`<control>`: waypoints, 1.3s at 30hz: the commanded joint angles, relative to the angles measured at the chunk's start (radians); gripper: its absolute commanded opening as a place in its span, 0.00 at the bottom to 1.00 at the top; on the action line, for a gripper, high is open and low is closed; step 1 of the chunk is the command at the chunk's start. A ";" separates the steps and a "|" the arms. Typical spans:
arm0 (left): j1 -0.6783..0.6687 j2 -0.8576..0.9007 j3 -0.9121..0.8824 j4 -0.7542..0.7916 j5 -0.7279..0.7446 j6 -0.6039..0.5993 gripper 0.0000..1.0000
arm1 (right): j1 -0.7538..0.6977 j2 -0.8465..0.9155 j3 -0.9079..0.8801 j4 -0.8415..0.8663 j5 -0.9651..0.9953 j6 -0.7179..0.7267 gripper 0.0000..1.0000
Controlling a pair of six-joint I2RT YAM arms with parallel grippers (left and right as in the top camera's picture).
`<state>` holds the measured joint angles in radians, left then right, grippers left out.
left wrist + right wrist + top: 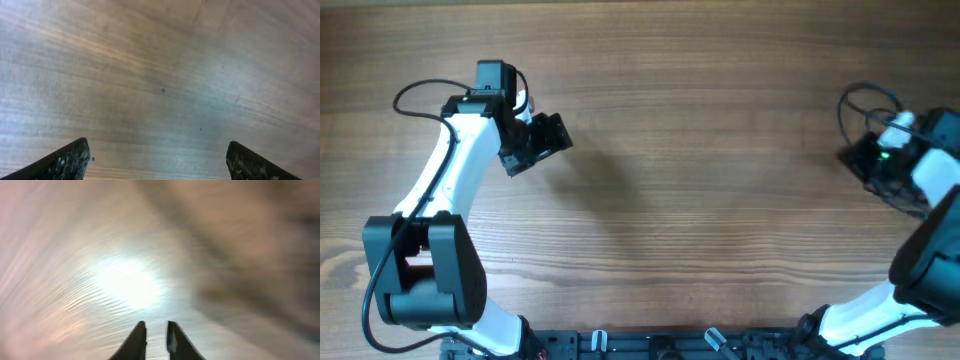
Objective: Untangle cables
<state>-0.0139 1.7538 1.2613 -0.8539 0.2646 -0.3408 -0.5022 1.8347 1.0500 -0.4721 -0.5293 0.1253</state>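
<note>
Wood table [700,150] spans between left gripper [157,144], spread wide, and edge-side right gripper [156,325], nearly pressed together.

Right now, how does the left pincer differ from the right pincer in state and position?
The left pincer is wide open, its fingers far apart; the right pincer has its fingers nearly touching, leaving only a slit. In the overhead view, the left pincer sits over the upper left of the table, and the right pincer is at the far right edge. Shared: both face wood, with nothing visible between their fingers.
</note>
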 commanded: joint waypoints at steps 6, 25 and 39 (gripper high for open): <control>-0.198 0.000 0.001 0.180 -0.147 0.248 1.00 | 0.418 -0.002 0.183 -0.179 0.234 -0.269 0.30; -0.141 -0.806 -0.455 0.113 -0.183 0.097 1.00 | 0.521 -0.992 -0.119 -0.313 0.401 -0.112 1.00; -0.141 -1.097 -0.483 -0.005 -0.183 0.098 1.00 | 0.521 -1.217 -0.166 -0.360 0.409 -0.097 1.00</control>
<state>-0.1524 0.6575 0.7887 -0.8421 0.0757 -0.2562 0.0208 0.6029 0.8894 -0.8322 -0.1356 0.0151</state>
